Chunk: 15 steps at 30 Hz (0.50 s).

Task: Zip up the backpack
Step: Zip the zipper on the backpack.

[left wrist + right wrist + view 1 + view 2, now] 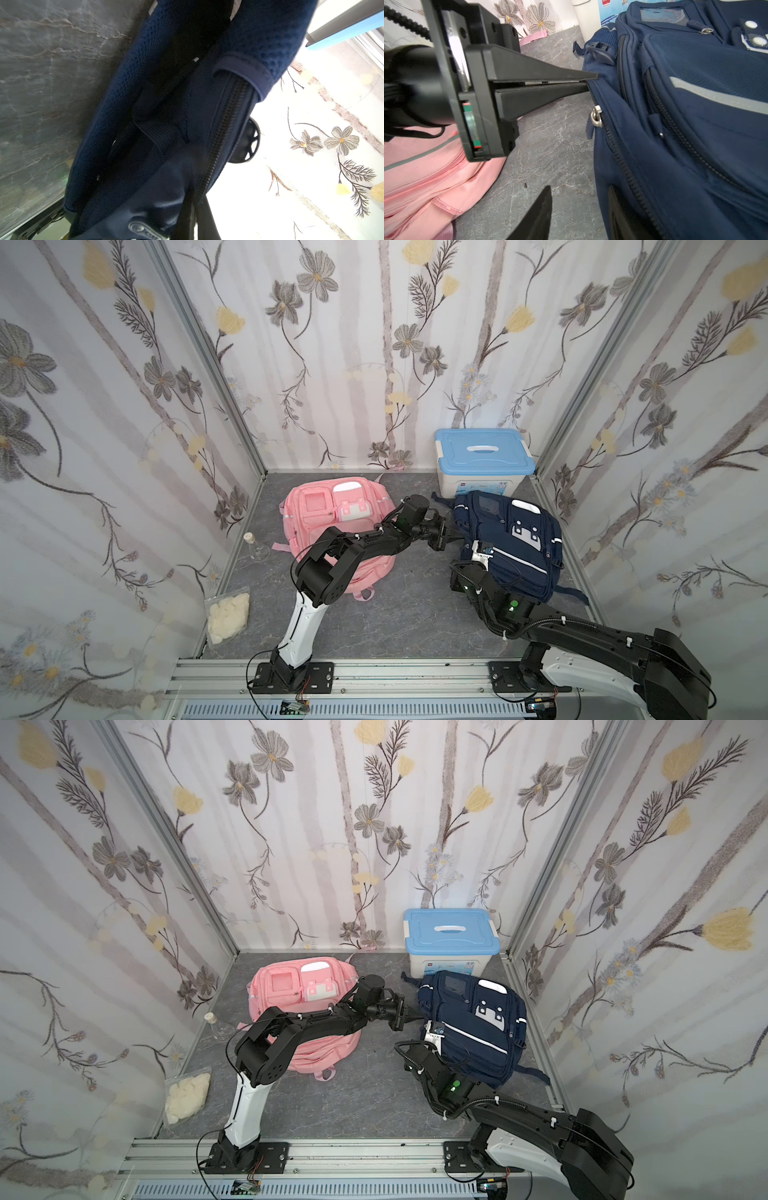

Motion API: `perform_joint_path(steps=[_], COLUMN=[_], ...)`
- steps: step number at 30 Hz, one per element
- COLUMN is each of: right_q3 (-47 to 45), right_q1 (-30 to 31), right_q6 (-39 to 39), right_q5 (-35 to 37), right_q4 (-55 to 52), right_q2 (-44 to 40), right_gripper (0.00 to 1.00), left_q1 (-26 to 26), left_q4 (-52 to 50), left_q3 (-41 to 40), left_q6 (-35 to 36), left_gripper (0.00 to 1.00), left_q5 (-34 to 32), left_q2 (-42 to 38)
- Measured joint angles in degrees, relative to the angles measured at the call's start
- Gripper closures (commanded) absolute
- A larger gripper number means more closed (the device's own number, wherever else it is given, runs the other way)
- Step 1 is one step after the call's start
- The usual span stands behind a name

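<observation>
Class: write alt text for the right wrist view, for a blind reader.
The left gripper, jaws shut, pinches the edge of the navy backpack near its silver zipper pull. A pink backpack lies on the grey table.

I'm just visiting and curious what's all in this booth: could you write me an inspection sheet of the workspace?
Surface: grey marbled table.
Job's things: navy backpack lying flat, zip puller on its side edge.
Clutter: pink backpack, blue-lidded box, glass flask, bag of white pieces.
Pincers: left pincer shut on the navy backpack's edge; right pincer beside it, state unclear.
Cables: black cables along both arms.
Surroundings: floral walls.
</observation>
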Motion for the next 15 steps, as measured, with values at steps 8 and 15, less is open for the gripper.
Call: perform_joint_path(steps=[8, 15], right_q3=[0.52, 1.18], right_q1=[-7.10, -8.76], right_q6=[-3.58, -3.96], right_q5=[-2.95, -3.39], right_q4=[4.63, 6.93], right_q2=[0.22, 3.13], right_gripper=[0.60, 0.85], left_q1=[-0.37, -0.55], left_q4=[0.92, 2.71], left_q3=[-0.87, -1.68], left_q6=[-0.50, -1.99], left_gripper=[1.00, 1.00], left_q5=[-0.94, -1.68], left_q2=[-0.59, -0.70])
